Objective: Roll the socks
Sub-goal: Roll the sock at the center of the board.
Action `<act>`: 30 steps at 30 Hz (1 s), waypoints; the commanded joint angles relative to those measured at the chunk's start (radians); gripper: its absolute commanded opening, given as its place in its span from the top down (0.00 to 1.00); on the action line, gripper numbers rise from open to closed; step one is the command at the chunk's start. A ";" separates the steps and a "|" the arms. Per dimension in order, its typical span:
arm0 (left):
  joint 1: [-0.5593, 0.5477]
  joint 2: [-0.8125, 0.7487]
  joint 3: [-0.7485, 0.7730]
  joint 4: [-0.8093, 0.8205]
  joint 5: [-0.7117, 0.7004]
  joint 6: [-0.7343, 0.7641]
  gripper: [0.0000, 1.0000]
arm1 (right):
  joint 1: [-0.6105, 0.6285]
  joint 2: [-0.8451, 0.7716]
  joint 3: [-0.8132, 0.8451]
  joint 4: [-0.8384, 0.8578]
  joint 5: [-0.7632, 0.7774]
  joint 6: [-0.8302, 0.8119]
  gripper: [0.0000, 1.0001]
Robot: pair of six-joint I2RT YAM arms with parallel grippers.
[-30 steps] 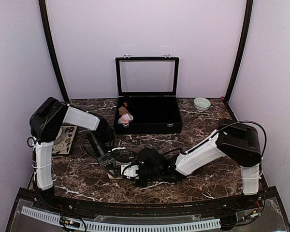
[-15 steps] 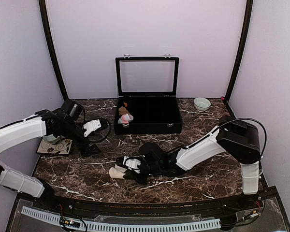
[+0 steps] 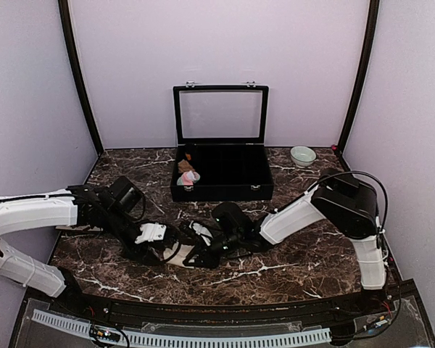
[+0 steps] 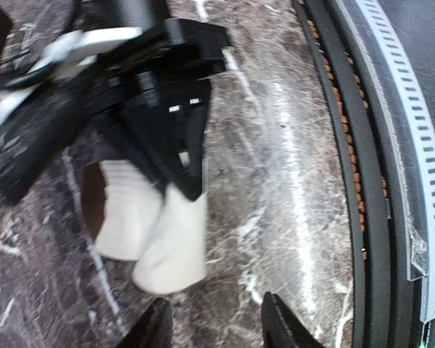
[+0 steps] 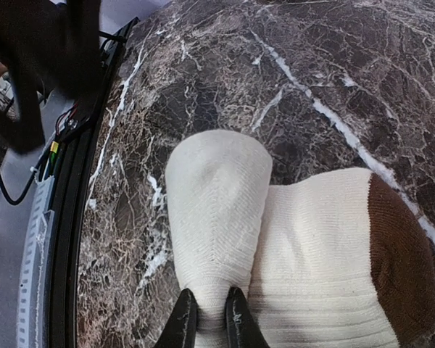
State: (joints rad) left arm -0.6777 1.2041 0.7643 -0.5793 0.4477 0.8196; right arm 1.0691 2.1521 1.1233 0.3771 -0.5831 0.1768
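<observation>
Robot's right gripper [image 5: 206,313] clenched a fold of the cream sock [image 5: 217,203], while the left gripper [image 4: 214,328] hovered near it, released and holding nothing. A dark, white-veined marble table [image 3: 312,264] carried a black hinged case [image 3: 232,187], its clear lid raised. The ribbed, brown-banded cream knit lay folded near the front edge, partly hidden by the right arm. The pink sock [image 3: 191,176] sat bundled in the case's left end, and a pale bowl [image 3: 302,155] stood at far right.

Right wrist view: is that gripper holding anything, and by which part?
Yes. The right gripper pinches the cream sock by its folded-over plain cream layer, away from the brown band. The left gripper holds nothing.
</observation>
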 commanded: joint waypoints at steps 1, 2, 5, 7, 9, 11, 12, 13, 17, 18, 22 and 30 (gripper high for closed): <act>-0.097 0.091 0.025 0.008 0.045 0.073 0.61 | -0.010 0.134 -0.056 -0.315 0.049 0.087 1.00; -0.110 0.109 0.030 0.029 0.036 0.077 0.62 | -0.013 0.135 -0.063 -0.309 0.047 0.098 1.00; -0.123 0.154 0.029 0.097 0.001 0.092 0.60 | -0.025 0.133 -0.092 -0.267 0.019 0.144 1.00; -0.133 0.175 0.023 0.136 -0.021 0.096 0.58 | -0.030 0.136 -0.103 -0.246 -0.006 0.172 1.00; -0.154 0.190 0.016 0.176 -0.065 0.098 0.57 | -0.034 0.149 -0.095 -0.245 -0.034 0.198 1.00; -0.173 0.203 0.005 0.207 -0.113 0.113 0.54 | -0.038 0.161 -0.089 -0.239 -0.064 0.218 1.00; -0.182 0.210 -0.002 0.221 -0.133 0.123 0.54 | -0.039 0.165 -0.088 -0.237 -0.074 0.226 1.00; -0.189 0.217 -0.008 0.238 -0.156 0.131 0.54 | -0.040 0.169 -0.086 -0.236 -0.084 0.230 1.00; -0.211 0.246 -0.024 0.269 -0.211 0.175 0.53 | -0.051 0.181 -0.091 -0.227 -0.115 0.259 1.00; -0.214 0.256 -0.024 0.272 -0.223 0.179 0.53 | -0.053 0.182 -0.097 -0.220 -0.122 0.265 1.00; -0.215 0.290 -0.042 0.318 -0.269 0.187 0.54 | -0.056 0.180 -0.103 -0.225 -0.131 0.266 1.00; -0.215 0.312 -0.117 0.413 -0.336 0.198 0.87 | -0.058 0.164 -0.107 -0.231 -0.138 0.280 1.00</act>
State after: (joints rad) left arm -0.8886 1.5032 0.7052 -0.2035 0.1734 0.9932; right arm 1.0153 2.2120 1.1152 0.4824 -0.7448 0.4038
